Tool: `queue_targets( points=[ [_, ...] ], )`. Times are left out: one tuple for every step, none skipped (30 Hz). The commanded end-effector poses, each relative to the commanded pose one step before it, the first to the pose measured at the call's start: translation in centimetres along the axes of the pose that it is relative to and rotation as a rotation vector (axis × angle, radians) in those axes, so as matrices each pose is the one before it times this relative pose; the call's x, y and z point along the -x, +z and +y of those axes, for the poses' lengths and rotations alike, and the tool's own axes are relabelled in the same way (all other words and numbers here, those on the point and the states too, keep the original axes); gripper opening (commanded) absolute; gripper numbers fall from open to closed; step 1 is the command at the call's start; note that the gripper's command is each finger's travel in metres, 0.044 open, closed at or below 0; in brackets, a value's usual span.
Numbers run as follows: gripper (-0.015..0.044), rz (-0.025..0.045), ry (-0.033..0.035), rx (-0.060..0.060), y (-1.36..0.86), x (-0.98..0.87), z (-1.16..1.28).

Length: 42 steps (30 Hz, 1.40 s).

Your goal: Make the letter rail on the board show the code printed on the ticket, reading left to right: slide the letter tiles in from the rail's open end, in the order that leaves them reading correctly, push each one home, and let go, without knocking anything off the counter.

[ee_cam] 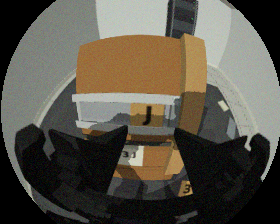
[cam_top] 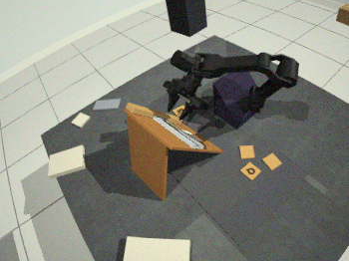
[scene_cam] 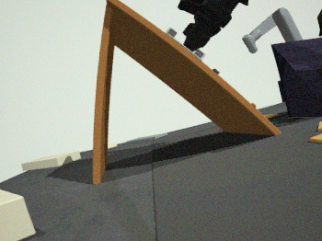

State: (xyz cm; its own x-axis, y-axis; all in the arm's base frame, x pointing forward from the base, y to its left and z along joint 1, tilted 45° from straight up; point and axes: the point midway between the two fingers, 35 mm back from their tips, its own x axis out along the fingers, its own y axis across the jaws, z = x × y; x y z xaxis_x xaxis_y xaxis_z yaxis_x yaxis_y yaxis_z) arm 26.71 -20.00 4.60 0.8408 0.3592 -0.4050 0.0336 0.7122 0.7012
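Observation:
The sloped wooden board (cam_top: 146,156) (scene_cam: 156,62) (ee_cam: 130,65) carries a pale rail (cam_top: 174,130) (ee_cam: 125,98). In the wrist view the J tile (ee_cam: 147,114) sits upright in the rail near its right end; the rail left of it holds no tile. The ticket (ee_cam: 137,156) below is partly covered by a finger; "3J" shows. My gripper (ee_cam: 151,130) (cam_top: 177,111) (scene_cam: 193,46) is open and empty, just below the J tile in the wrist view. A 3 tile (ee_cam: 186,189) lies behind the right finger. A round-lettered tile (cam_top: 250,170) lies on the counter.
Two blank-looking tiles (cam_top: 246,151) (cam_top: 272,161) lie beside the lettered one. A dark purple block (cam_top: 234,99) (scene_cam: 301,75) stands near the arm. Cream blocks (cam_top: 67,161) (cam_top: 157,250) and a flat grey-blue piece (cam_top: 107,104) lie around the board.

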Motion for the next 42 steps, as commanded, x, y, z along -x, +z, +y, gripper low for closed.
queue_targets(
  points=[
    [0.0295,-0.00232,0.00219,0.0067,0.190,0.240,0.126],
    [0.0295,0.00002,-0.00002,0.0000,0.014,0.047,0.010],
    [0.0295,0.00002,-0.00001,0.0000,0.016,0.043,0.011],
    [0.0295,0.00001,-0.00001,0.0000,0.017,0.038,0.012],
    [0.0295,0.00001,-0.00001,0.0000,0.019,0.034,0.014],
    [0.0295,0.00001,-0.00001,0.0000,0.021,0.030,0.014],
    [0.0295,0.00001,-0.00001,0.0000,0.023,0.028,0.015],
    [0.0295,0.00001,0.00000,0.0000,0.025,0.026,0.015],
    [0.0295,0.00001,0.00000,0.0000,0.026,0.023,0.016],
    [0.0295,0.00001,0.00000,0.0000,0.027,0.020,0.017],
    [0.0295,0.00001,0.00000,0.0000,0.028,0.018,0.017],
    [0.0295,0.00000,0.00000,0.0000,0.028,0.016,0.018],
    [0.0295,0.00000,0.00000,0.0000,0.025,0.013,0.016],
    [0.0269,0.00269,-0.00188,-0.0067,-0.221,-0.104,-0.155],
    [0.0243,0.00000,0.00000,0.0000,0.000,0.000,0.000],
    [0.0216,0.00000,0.00000,0.0000,0.000,0.000,0.000],
    [0.0190,0.00000,0.00000,0.0000,0.000,0.000,0.000],
    [0.0164,0.00000,0.00000,0.0000,0.000,0.000,0.000],
    [0.0138,0.00000,0.00000,0.0000,0.000,0.000,0.000],
    [0.0111,0.00000,0.00000,0.0000,0.000,0.000,0.000],
    [0.0085,0.00000,0.00000,0.0000,0.000,0.000,0.000],
    [0.0059,0.00000,0.00000,0.0000,0.000,0.000,0.000],
    [0.0032,0.00000,0.00000,0.0000,0.000,0.000,0.000],
    [0.0006,0.00000,0.00000,0.0000,0.000,0.000,0.000],
    [0.0000,0.00000,0.00000,0.0000,0.000,0.000,0.000],
    [0.0000,0.00000,0.00000,0.0000,0.000,0.000,0.000],
    [0.0000,0.00000,0.00000,0.0000,0.000,0.000,0.000],
    [0.0000,0.00000,0.00000,0.0000,0.000,0.000,0.000],
    [0.0000,0.00000,0.00000,0.0000,0.000,0.000,0.000],
    [0.0000,0.00000,0.00000,0.0000,0.000,0.000,0.000],
    [0.0000,0.00000,0.00000,0.0000,0.000,0.000,0.000],
    [0.0000,0.00000,0.00000,0.0000,0.000,0.000,0.000],
    [0.0000,0.00581,-0.00120,-0.0008,0.051,-0.047,-0.022],
    [0.0000,0.01761,-0.00348,-0.0023,0.151,-0.140,-0.058],
    [0.0000,0.02994,-0.00539,-0.0035,0.243,-0.222,-0.068],
    [0.0000,0.03837,-0.00601,-0.0036,0.290,-0.256,-0.036],
    [0.0000,0.03955,-0.00521,-0.0028,0.275,-0.230,0.018],
    [0.0000,0.04056,-0.00436,-0.0020,0.259,-0.202,0.071],
    [0.0000,0.04153,-0.00349,-0.0011,0.241,-0.172,0.122],
    [0.0000,0.04245,-0.00260,-0.0003,0.223,-0.141,0.173],
    [0.0000,0.04331,-0.00169,0.0006,0.203,-0.110,0.222],
    [0.0000,0.04412,-0.00077,0.0014,0.183,-0.078,0.269]
  ],
)
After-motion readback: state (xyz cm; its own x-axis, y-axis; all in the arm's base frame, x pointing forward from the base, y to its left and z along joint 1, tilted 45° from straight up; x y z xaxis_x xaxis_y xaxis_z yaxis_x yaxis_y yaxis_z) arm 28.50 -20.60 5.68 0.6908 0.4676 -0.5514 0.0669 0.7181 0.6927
